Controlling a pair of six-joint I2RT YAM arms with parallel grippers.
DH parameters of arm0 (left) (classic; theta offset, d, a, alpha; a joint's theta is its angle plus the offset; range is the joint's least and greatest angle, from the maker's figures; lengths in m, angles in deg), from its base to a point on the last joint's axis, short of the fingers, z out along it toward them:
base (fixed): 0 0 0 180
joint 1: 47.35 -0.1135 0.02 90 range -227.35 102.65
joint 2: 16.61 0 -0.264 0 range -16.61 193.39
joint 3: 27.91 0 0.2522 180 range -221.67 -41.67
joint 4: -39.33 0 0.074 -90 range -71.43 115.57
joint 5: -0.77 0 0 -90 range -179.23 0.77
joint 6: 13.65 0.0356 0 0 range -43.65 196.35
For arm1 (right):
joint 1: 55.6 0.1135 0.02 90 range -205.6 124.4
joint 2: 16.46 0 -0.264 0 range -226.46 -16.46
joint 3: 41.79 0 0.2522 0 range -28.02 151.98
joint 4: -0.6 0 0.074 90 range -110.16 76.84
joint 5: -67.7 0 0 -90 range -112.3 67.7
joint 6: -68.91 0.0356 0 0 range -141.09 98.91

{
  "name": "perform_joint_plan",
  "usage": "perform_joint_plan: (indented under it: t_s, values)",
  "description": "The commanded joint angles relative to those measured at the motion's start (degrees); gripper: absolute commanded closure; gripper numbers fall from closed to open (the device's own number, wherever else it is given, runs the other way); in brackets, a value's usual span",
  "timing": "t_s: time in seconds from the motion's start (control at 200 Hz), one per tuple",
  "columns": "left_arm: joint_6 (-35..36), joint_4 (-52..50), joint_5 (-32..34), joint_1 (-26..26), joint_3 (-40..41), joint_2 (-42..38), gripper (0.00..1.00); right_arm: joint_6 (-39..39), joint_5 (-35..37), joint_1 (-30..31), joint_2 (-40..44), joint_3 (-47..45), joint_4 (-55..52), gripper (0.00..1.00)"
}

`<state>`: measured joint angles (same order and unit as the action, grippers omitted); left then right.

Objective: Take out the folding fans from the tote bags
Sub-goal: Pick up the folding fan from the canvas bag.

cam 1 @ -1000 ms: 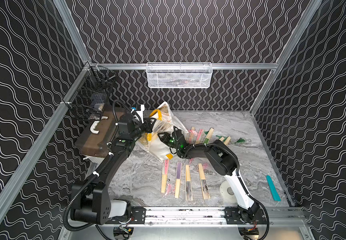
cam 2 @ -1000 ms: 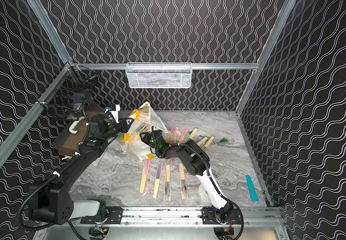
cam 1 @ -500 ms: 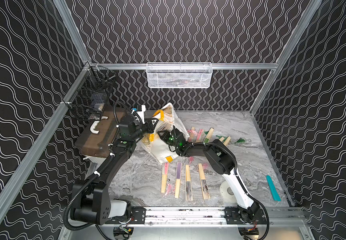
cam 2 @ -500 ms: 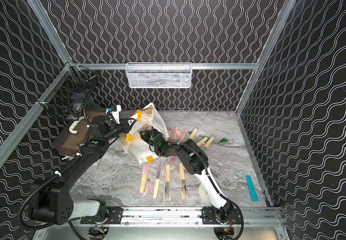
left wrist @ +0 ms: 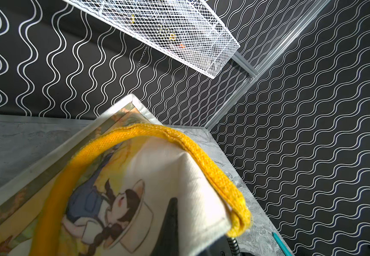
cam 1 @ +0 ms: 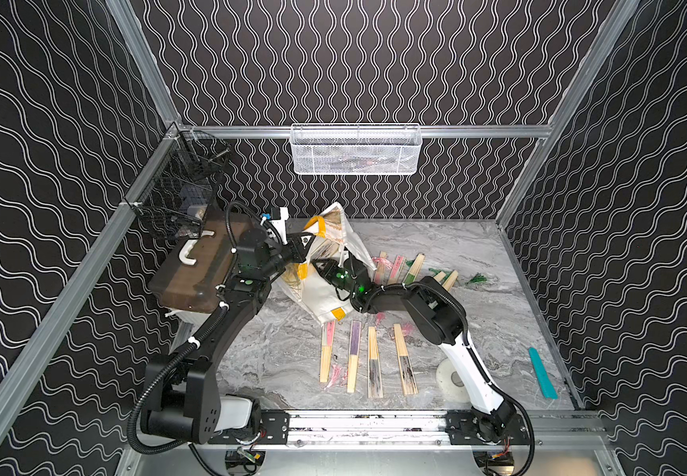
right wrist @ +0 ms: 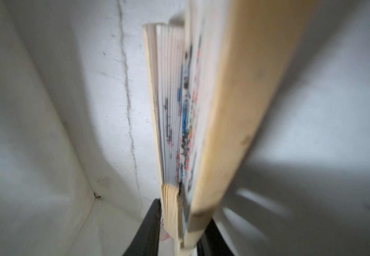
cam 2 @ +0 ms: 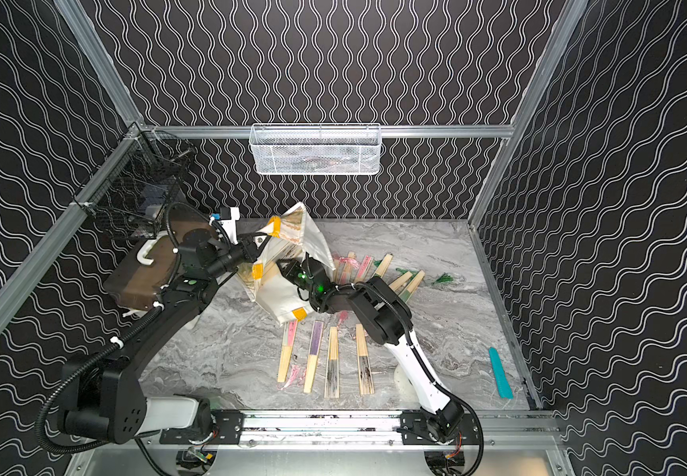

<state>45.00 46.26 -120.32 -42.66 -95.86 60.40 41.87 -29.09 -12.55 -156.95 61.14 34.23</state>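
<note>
The left tool [cam 1: 303,246], clamped on the tote bag [cam 1: 320,293], props it open. The right tool [right wrist: 181,216], inside, pinches a folding fan [right wrist: 235,110].

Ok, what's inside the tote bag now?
Inside the tote bag, the right wrist view shows a folding fan, its base in the right gripper. Whatever lies behind the fan is covered, and the top views cannot see in.

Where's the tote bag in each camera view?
In a top view: tote bag, mid-picture.
In a top view: just left of mid-picture.
Left wrist: close up, printed fabric and yellow handle.
Right wrist: its white inside fills the frame.
Shared landmark: white mesh basket; not in right wrist.
</note>
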Motion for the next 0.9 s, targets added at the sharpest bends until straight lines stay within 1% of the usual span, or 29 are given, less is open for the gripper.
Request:
perform_joint_plan:
  t_s: [0.0, 0.04, 0.16, 0.27, 0.421, 0.521, 0.651, 0.891]
  values:
    - [0.00, 4.83, -0.06, 0.06, -0.30, -0.87, 1.00, 0.92, 0.30, -0.07, -0.05, -0.09, 0.13, 0.76]
    - [0.55, 4.05, 0.56, 0.06, -0.47, -1.08, 1.00, 1.18, 0.25, -0.15, 0.12, -0.90, 1.03, 0.78]
    - [1.54, 2.41, 3.28, 0.06, -0.36, -1.45, 1.00, 0.79, -0.45, -0.24, 1.19, -2.50, 1.99, 0.81]
    - [1.97, -0.03, 7.91, 0.07, -0.81, -1.09, 1.00, -0.88, -1.35, -0.25, 3.30, -4.60, 3.01, 0.87]
    - [3.88, -3.60, 13.74, 0.05, -2.93, 0.84, 1.00, -3.08, -3.68, -0.18, 6.87, -7.56, 3.23, 0.89]
    - [5.20, -5.18, 15.03, 0.07, -4.99, 2.71, 1.00, -3.88, -4.74, 0.06, 9.29, -10.22, 4.01, 0.90]
    - [6.39, -6.45, 16.35, 0.13, -7.25, 5.20, 1.00, -4.75, -6.66, 0.62, 11.50, -11.46, 3.87, 0.91]
    - [8.56, -11.08, 19.78, 0.15, -10.55, 8.05, 1.00, -9.87, -8.83, 1.07, 18.23, -15.13, 1.01, 0.92]
